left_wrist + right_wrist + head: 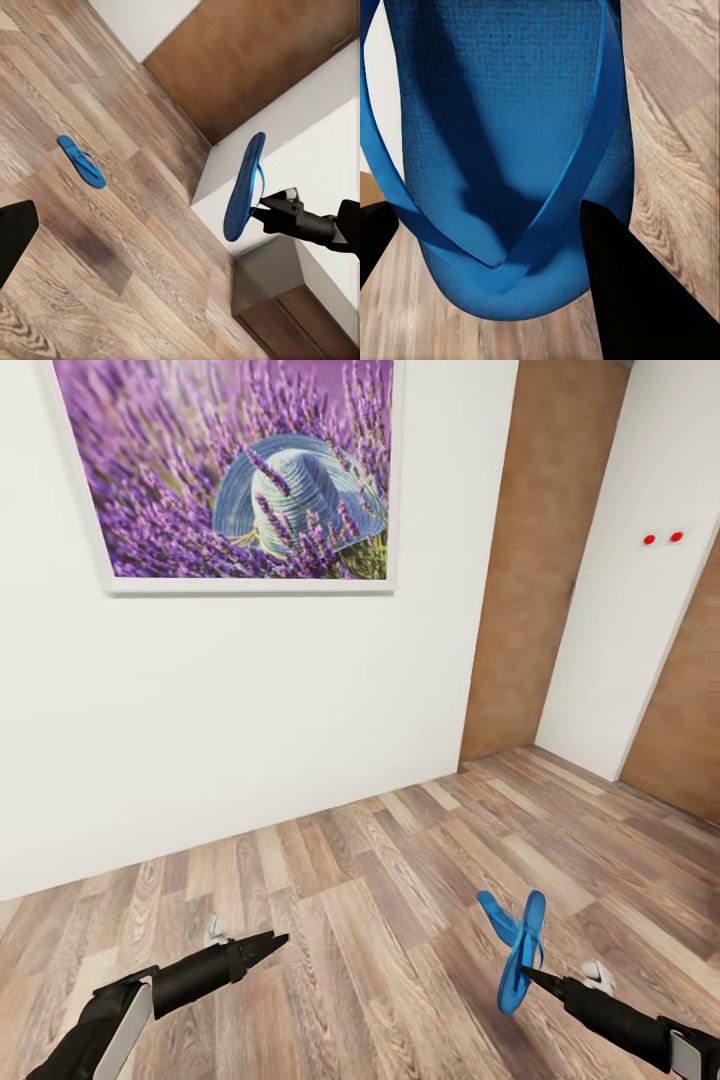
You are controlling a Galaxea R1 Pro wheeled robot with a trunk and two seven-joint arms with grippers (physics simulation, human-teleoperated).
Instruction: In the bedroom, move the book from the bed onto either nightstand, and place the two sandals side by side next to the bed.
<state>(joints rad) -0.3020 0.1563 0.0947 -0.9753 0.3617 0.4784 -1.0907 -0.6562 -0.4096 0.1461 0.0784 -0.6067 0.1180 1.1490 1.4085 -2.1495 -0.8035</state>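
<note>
One bright blue sandal [520,957] hangs upright above the wood floor, with my right gripper [527,972] shut on its strap end. The right wrist view has this sandal [502,150] close up, its straps meeting between the dark fingers [645,292]. The second sandal [497,917] lies flat on the floor just behind the held one. In the left wrist view, that floor sandal [81,160] lies apart from the held sandal [244,187] and the right gripper [262,208]. My left gripper [268,944] hovers low at the left, open and empty. The bed and book are out of view; a nightstand shows in the left wrist view.
A white wall with a framed lavender picture [230,470] stands straight ahead. A brown wooden panel [535,560] and a white wall corner [630,590] are at the right. Wood-plank floor [380,880] stretches between the arms.
</note>
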